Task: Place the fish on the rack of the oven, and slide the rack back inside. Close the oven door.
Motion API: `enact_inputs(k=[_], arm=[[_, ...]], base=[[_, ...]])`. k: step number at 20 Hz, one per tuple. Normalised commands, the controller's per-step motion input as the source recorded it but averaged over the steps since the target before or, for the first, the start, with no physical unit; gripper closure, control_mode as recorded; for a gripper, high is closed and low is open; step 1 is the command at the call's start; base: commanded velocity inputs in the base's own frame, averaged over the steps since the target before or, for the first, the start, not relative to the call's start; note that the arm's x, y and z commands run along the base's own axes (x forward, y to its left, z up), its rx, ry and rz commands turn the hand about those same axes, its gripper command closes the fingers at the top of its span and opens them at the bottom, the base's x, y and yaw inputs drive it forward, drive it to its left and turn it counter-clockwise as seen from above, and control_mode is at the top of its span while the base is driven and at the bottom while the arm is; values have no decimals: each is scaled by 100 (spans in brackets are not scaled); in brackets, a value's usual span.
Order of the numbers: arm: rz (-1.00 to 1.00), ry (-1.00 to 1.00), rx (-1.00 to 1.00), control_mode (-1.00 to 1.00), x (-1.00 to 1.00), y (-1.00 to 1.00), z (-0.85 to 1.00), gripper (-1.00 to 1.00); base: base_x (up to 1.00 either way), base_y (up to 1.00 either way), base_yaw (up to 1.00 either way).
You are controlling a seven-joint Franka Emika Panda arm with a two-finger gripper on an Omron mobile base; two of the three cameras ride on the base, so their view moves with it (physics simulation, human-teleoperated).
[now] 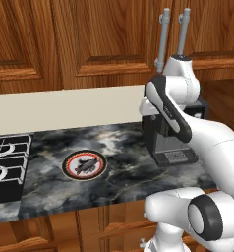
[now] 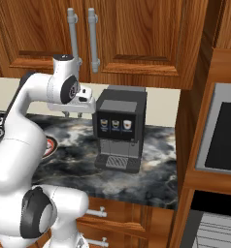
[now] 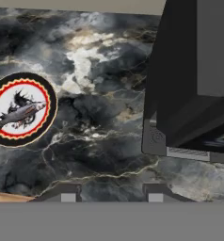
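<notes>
The fish (image 1: 85,165) (image 3: 20,113) is small and dark grey and lies on a round orange-rimmed plate (image 1: 66,165) (image 3: 52,110) on the marble counter. My gripper (image 2: 72,115) (image 3: 111,194) hangs high above the counter, between the plate and the coffee machine. It is open, with nothing between its fingertips (image 3: 69,194). In the hand view the fish lies far to the left of the fingers. The oven (image 2: 217,206) shows as a black strip at the bottom right corner of the right base view, with pale lines below it. I cannot make out the rack or the oven door.
A black coffee machine (image 1: 173,142) (image 2: 118,131) (image 3: 189,84) stands on the counter just right of the gripper. A stove top (image 1: 6,162) lies at the left. A silver-framed black appliance (image 2: 224,135) sits in the tall wooden cabinet at the right. Wall cabinets with long handles (image 2: 92,38) hang above.
</notes>
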Motion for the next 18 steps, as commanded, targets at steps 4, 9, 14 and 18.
enact_inputs(k=[4, 9, 14, 18], arm=[[0, 0, -4, -100, -3, 22, 0, -100], [-9, 0, -12, -100, -17, 64, -17, -100], [-35, -1, -2, -100, -31, 64, -18, -100], [-57, 0, 1, -100, -20, 64, -32, -100]], base=[[0, 0, 0], [0, 0, 0], [0, 0, 0], [0, 0, 0]])
